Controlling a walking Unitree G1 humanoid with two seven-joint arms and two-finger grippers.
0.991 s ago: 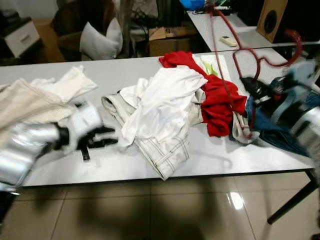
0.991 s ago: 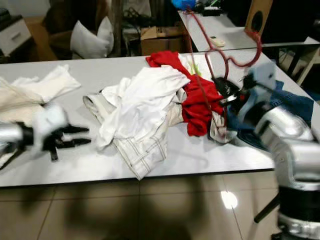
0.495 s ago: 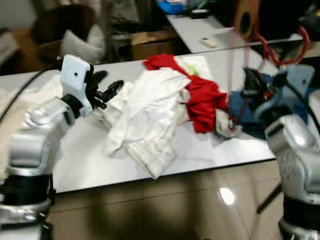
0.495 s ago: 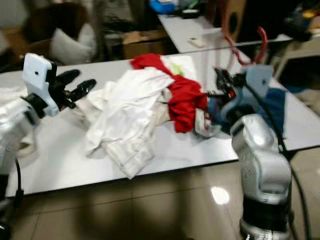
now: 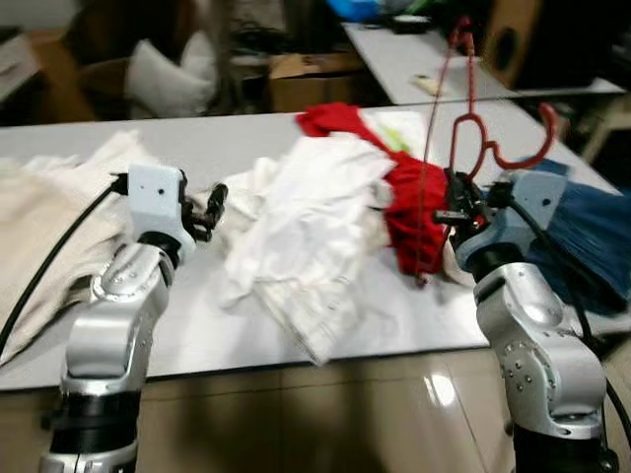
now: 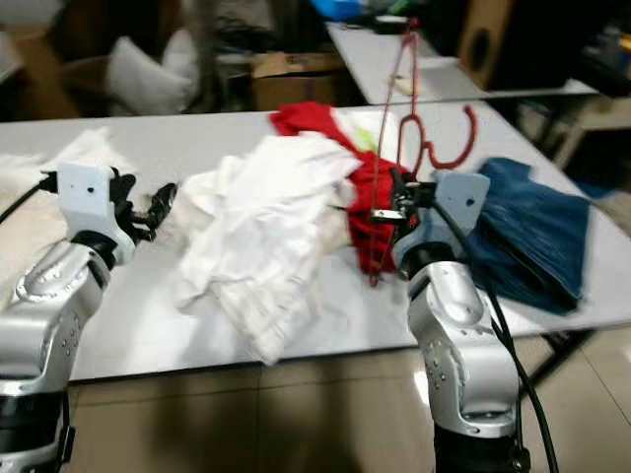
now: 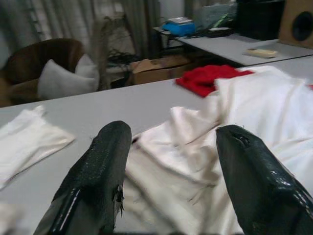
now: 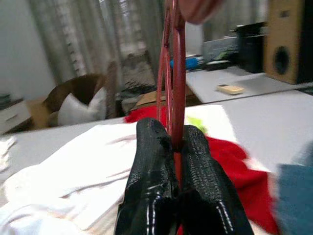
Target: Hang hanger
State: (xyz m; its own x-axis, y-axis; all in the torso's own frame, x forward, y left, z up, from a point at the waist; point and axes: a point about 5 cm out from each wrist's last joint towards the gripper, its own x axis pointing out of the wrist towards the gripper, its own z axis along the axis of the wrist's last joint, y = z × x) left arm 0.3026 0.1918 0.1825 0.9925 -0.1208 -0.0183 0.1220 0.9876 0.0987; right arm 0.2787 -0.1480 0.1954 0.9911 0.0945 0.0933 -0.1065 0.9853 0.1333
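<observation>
the right gripper (image 8: 171, 147) is pinched tight on the thin frame of a red hanger (image 5: 463, 128), which rises upright from between its fingers, the hook curling off above the wrist. just past the gripper lies a red garment (image 5: 409, 212), with a blue denim piece (image 5: 582, 236) beside the arm on the outer side. further inward from it a heap of white clothes (image 5: 315, 212) spreads over the grey table (image 5: 177, 325). the left gripper (image 7: 171, 171) hovers at the far edge of that heap, fingers spread wide and holding nothing, with cream fabric (image 5: 39, 217) beyond it. the hanger looks lifted clear of the pile, so the carrying stage seems to be in hand. next comes finding a rail or rod, none of which can be made out here, and keeping the hook free of the red garment while turning away.
</observation>
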